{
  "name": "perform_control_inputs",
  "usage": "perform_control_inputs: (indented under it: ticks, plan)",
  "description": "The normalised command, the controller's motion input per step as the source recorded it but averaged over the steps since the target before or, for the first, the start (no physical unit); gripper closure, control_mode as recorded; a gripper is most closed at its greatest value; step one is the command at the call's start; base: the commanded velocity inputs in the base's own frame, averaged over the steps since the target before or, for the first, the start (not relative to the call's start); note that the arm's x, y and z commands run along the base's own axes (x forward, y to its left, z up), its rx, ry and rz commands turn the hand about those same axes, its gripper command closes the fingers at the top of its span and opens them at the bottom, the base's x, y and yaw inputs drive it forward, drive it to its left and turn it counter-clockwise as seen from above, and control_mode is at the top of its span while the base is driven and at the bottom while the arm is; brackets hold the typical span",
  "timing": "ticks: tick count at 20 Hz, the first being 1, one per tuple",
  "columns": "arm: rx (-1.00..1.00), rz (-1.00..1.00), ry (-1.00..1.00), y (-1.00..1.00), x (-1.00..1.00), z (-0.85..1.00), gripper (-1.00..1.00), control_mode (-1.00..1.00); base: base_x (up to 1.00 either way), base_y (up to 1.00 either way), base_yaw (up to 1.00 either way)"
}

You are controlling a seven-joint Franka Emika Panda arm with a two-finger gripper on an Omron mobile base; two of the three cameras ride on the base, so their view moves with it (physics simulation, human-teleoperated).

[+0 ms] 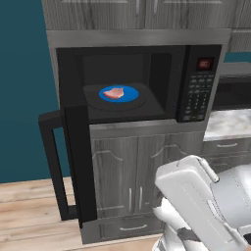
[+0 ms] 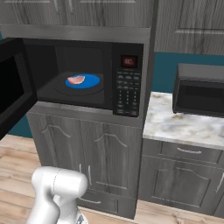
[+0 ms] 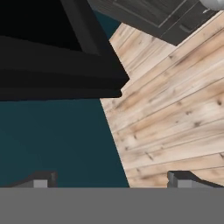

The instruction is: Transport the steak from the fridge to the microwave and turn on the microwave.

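Left base view: the microwave (image 1: 142, 83) stands with its door (image 1: 78, 162) swung wide open toward the left, the vertical black handle (image 1: 51, 162) on its outer edge. The steak (image 1: 113, 93) lies on a blue plate (image 1: 119, 93), which sits on the turntable inside the cavity. The keypad (image 1: 198, 95) and small red display (image 1: 204, 63) are on the right of the cavity. Grey cabinets (image 1: 128, 179) sit below the microwave. The white arm (image 1: 196, 206) rises at lower right.

Right base view: the steak (image 2: 76, 80) lies on the left part of the blue plate (image 2: 83, 81), inside the open microwave (image 2: 83, 72). Right of it is a marbled tabletop (image 2: 183, 124) carrying a second dark box appliance (image 2: 199, 89). The open door (image 2: 13, 85) hangs at the left edge.

Hand view: the hand (image 3: 113, 180) has its fingers set wide apart with nothing between them. The two fingertips (image 3: 41, 181) show at the bottom. Above and to the left of the hand is the black edge of the door (image 3: 57, 65). Ahead of the hand lie a teal wall (image 3: 57, 140) and a wood plank floor (image 3: 175, 113). The steak is not near the hand.
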Motion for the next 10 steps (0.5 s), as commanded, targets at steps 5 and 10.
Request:
perform_control_inputs:
  ticks: [5, 10]
  plan:
    - [0.0, -0.04, 0.0, 0.38, -0.05, -0.16, -1.0, -1.0, 0.0, 0.0, 0.0]
    - [0.0, -0.07, 0.03, 0.5, 0.07, -0.2, -1.0, -1.0, 0.0, 0.0, 0.0]
